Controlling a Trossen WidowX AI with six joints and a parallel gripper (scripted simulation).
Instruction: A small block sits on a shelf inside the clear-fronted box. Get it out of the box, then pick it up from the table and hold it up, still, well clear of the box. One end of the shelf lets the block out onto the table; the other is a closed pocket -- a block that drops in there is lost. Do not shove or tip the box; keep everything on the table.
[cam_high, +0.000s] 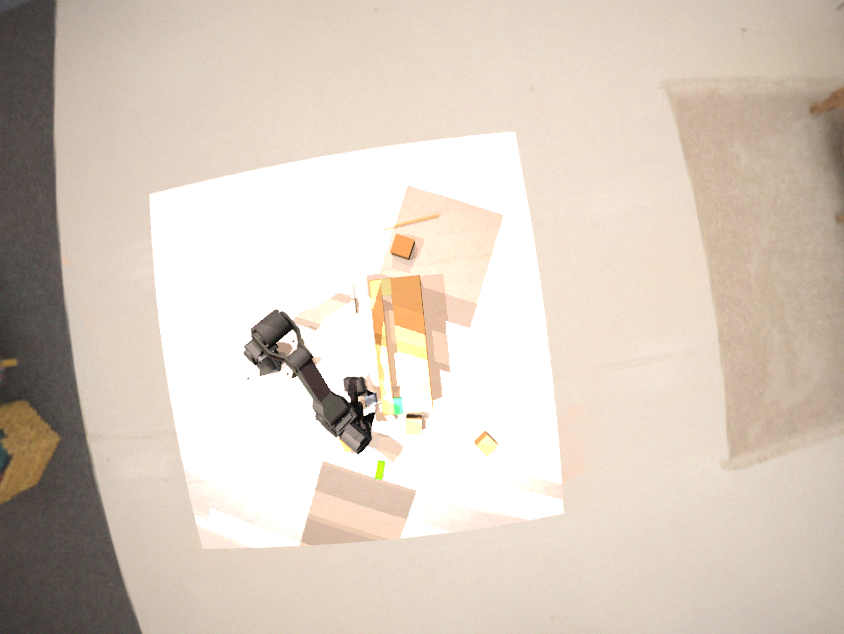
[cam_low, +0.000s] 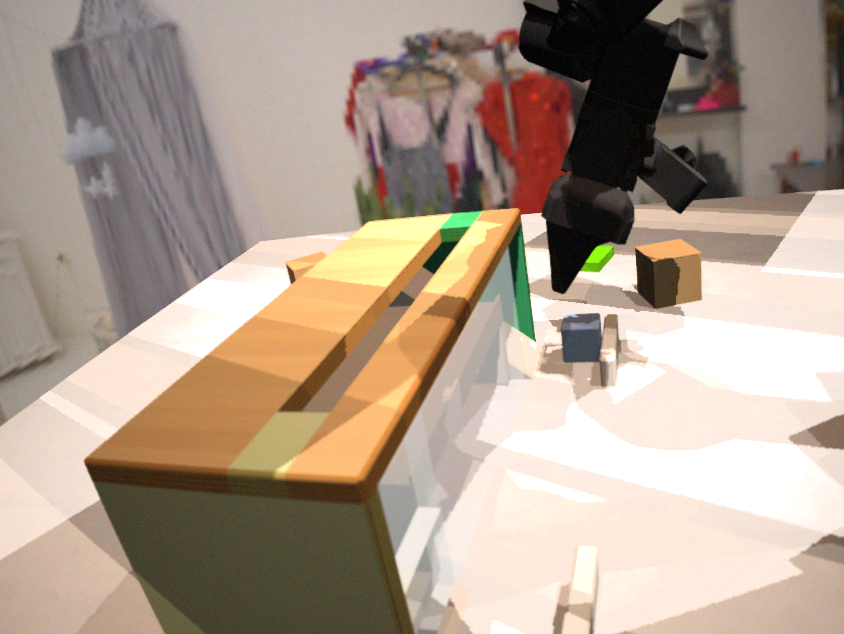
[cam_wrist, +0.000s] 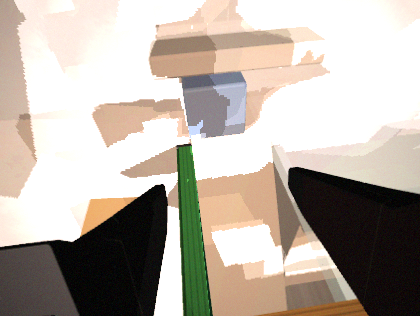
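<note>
The small blue block (cam_low: 581, 336) (cam_wrist: 215, 102) (cam_high: 369, 397) lies on the table, outside the box, just past its green end. The box (cam_low: 204, 388) (cam_high: 409, 307) (cam_wrist: 190, 225) has a wooden top with a long slot, a clear front and a green end wall (cam_low: 521, 286). My gripper (cam_low: 566, 283) (cam_wrist: 227, 185) (cam_high: 365, 404) is open and empty. It hangs low beside the green end, a little short of the block and above it. In the wrist view the block lies ahead of the fingers, between their lines.
A pale stick lies against the block's far side. A brown cube (cam_low: 668, 272) and a small green bar (cam_low: 599, 257) (cam_high: 380, 469) lie beyond. Other cubes (cam_high: 485, 442) (cam_high: 414, 423) (cam_high: 402, 246) lie around the box. Another stick lies near the front.
</note>
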